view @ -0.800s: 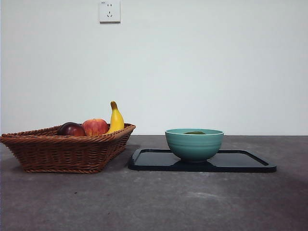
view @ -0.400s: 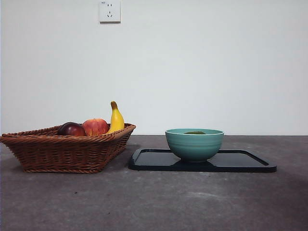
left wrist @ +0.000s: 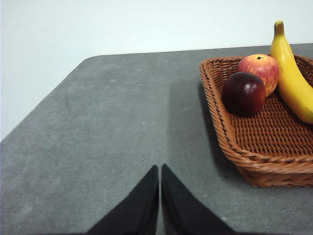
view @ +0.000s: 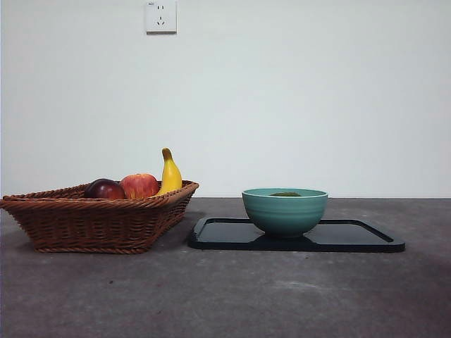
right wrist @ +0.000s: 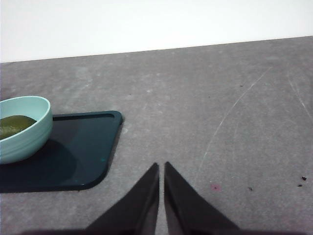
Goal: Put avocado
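Nearest lies bare grey table (view: 232, 296), wide open across the front. Behind it, the wicker basket (view: 99, 222) sits just beside the dark tray (view: 352, 236), a narrow gap between their edges. The avocado (view: 285, 194) rests inside the teal bowl (view: 285, 211) on the tray's middle. Both arms wait over bare table, left gripper (left wrist: 159, 169) and right gripper (right wrist: 161, 166) pinched closed, empty.

— How much of the avocado (view: 285, 194) can I see?
— Only a dark-green sliver above the bowl (view: 285, 213) rim; in my right wrist view the edge cuts bowl and tray (right wrist: 73, 156).
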You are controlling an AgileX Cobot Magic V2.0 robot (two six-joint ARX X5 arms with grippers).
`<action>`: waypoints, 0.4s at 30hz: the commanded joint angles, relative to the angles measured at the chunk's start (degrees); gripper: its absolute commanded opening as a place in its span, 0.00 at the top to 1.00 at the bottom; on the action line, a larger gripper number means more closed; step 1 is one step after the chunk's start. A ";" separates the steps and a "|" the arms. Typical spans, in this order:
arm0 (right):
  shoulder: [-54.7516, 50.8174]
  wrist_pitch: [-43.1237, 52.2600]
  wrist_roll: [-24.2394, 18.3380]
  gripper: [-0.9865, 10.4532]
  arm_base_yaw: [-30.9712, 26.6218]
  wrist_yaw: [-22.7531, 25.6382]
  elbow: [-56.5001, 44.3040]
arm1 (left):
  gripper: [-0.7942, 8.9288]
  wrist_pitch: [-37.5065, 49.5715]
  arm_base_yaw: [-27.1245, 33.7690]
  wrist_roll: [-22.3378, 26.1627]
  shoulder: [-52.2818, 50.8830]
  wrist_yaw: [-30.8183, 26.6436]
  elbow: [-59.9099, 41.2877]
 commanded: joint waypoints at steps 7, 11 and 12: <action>-0.15 0.39 0.74 0.91 -0.07 0.02 -0.28 | 0.91 -0.46 0.02 -0.28 -0.09 0.09 -1.20; -0.15 0.39 0.74 0.91 -0.07 0.02 -0.28 | 0.91 -0.46 0.02 -0.28 -0.09 0.09 -1.20; -0.15 0.39 0.74 0.91 -0.07 0.00 -0.28 | 0.91 -0.46 0.02 -0.28 -0.09 0.09 -1.20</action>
